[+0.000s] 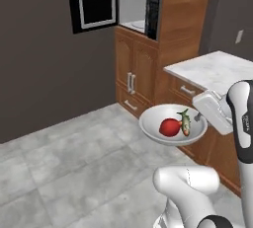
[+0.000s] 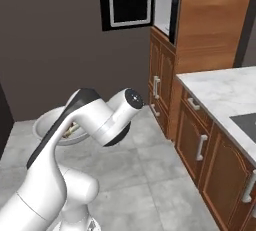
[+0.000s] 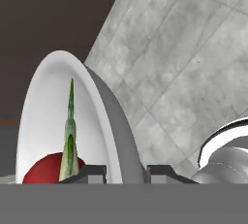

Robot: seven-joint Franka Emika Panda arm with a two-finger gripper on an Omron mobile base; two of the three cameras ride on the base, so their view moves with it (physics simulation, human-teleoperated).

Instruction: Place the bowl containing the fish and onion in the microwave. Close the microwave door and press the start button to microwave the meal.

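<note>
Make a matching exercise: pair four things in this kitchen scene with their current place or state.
Things:
1. bowl
2. onion
3. microwave door
4. fish

Places or states:
A. swung open to the left
B. gripped by its rim in the hand, above the floor
C. red, lying in the bowl's middle
D. grey-green, lying beside the onion

Pairs: 1-B, 2-C, 3-A, 4-D

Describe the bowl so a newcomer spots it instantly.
Start at the white robot arm in front of the wooden cabinets, below the open microwave. At its end, held above the grey tile floor, is the bowl: shallow, round, glossy white-grey. It alone holds a red onion and a small grey-green fish.
</note>
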